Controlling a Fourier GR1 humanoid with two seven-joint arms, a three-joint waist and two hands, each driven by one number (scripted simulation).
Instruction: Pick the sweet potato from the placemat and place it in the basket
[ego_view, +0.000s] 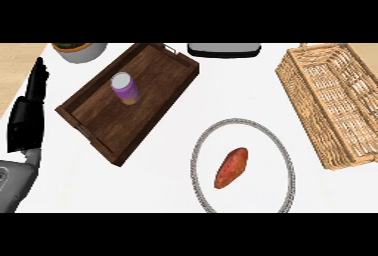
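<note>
- The sweet potato (231, 167) lies on the round white placemat (260, 142), about in its middle, tilted with its upper end toward the right.
- The placemat has a grey rim and sits on the white bench (151, 192), toward the near edge.
- The wicker basket (332, 107) stands to the right of the placemat, just beside it, running away from the near edge.
- The left hand (36, 82) shows at the view's left edge, fingers straight, apart from everything and pointing up; it holds nothing and rests well away from the sweet potato.
- A wooden tray (151, 112) lies at an angle left of the placemat, with 1 purple can (125, 88) upright on it.
- A plant pot (78, 50) stands at the far left, and a dark grey object (224, 49) at the far middle edge.
</note>
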